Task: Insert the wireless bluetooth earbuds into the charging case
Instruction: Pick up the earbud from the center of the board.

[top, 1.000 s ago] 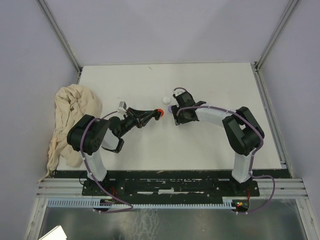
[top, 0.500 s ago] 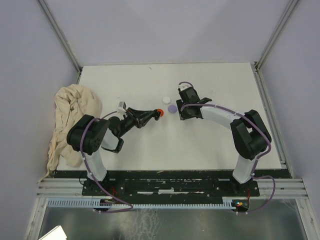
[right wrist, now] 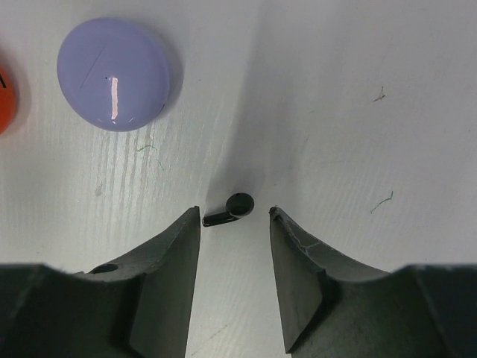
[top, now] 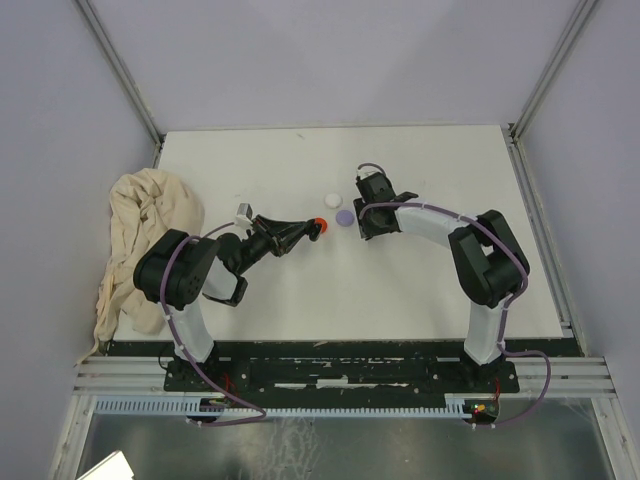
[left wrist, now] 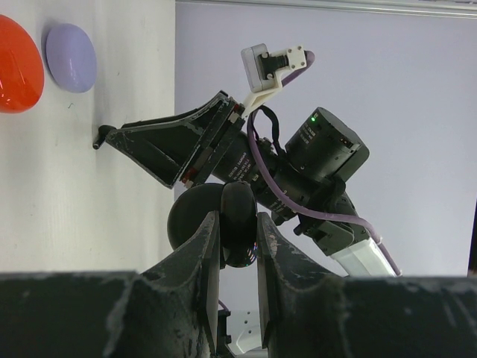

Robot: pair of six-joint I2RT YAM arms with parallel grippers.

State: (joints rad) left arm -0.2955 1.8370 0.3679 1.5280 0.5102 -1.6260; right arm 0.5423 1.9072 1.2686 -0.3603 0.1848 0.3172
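Black earbud lies loose on the table just right of the lilac disc, between the right gripper's open jaws, so an off-centre pinch could flick it away; left gripper's clamped on a black round piece.

The earbud is black, the table white. There is a lilac disc, an orange-red disc, a black disc, a cream cloth.

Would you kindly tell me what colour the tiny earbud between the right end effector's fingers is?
The earbud is black, clearest in the right wrist view.
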